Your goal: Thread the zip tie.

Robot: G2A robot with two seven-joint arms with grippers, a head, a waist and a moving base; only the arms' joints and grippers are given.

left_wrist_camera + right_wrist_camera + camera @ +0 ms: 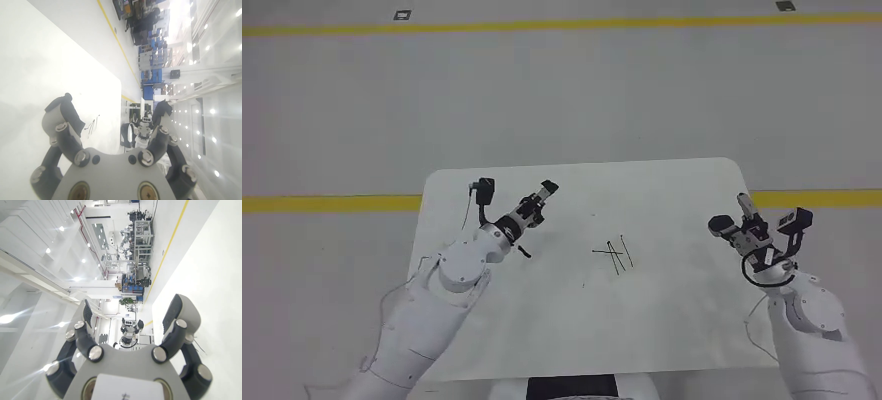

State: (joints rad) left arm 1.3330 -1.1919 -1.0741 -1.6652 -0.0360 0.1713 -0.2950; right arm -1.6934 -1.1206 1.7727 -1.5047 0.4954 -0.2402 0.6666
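Lying on the table (672,190), zip ties (614,256) — left end effector (115,101) and right end effector (132,300) both released.

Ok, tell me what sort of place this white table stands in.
Probably a large robotics lab or workshop hall. A yellow painted floor line runs past the white table, racks of blue storage bins stand behind, and grey robot arms stand at a metal-frame station far off.

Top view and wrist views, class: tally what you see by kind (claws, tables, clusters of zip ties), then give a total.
Claws: 2, left claw and right claw
Table: 1
Zip tie cluster: 1, single ties too fine to count
Total: 4
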